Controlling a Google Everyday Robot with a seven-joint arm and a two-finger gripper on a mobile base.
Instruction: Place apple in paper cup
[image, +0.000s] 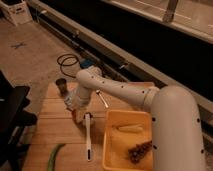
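On the wooden table (55, 125), in its left part, I see the gripper (78, 110) pointing down at the end of the white arm (120, 92), which reaches in from about 4 o'clock. I cannot tell if the pincer is open or closed, because the wrist covers it from this view.

Directly under the gripper, at 6 o'clock, is the apple (76, 118), a small orange-red shape on the wood. Only a part of it shows, and I cannot tell if the gripper touches it. The paper cup (69, 102) is the pale round shape just beside the wrist, at about 11 o'clock from the apple, and the arm hides part of it. The apple lies near the cup, outside of it.

A small dark cup (61, 85) stands further back, at 11 o'clock from the gripper. A long white utensil (88, 136) lies at 5 o'clock from the apple, running toward the front edge. A metal spoon (102, 99) lies at 2 o'clock from the gripper, close to the arm. The yellow tray (111, 150) sits at 4 o'clock and holds a pale long item (130, 128) and a dark bunch of grapes (140, 150). A long green vegetable (54, 155) lies at 7 o'clock, near the front edge. On the floor a black cable coil (67, 61) is at 12 o'clock, and a black chair (12, 110) stands at 9 o'clock.
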